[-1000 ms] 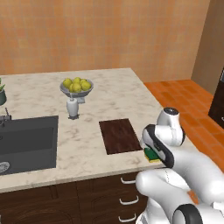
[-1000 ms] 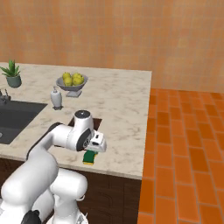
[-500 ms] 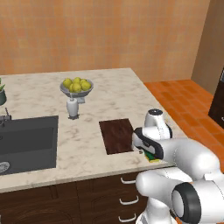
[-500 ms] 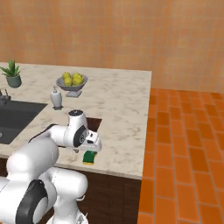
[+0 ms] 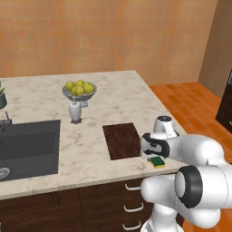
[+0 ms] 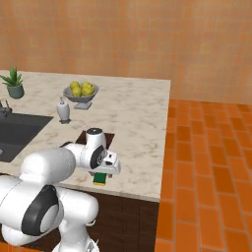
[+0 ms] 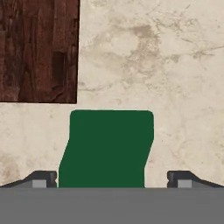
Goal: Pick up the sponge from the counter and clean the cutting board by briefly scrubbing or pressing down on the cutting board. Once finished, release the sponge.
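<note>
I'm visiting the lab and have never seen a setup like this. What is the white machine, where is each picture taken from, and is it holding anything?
The white machine is a robot arm on a driving base in a simulated kitchen. Two pictures come from cameras on the base, behind the arm to its left and right. The third looks down from the hand itself, with the two dark fingertips at the bottom.

On the counter lie a dark wooden cutting board, a bowl of lemons, a small white bottle and a sink. A potted plant stands at the back.

The gripper is open and holds nothing. It is above the sponge, which lies on the counter beside the board, with a fingertip on either side.
</note>
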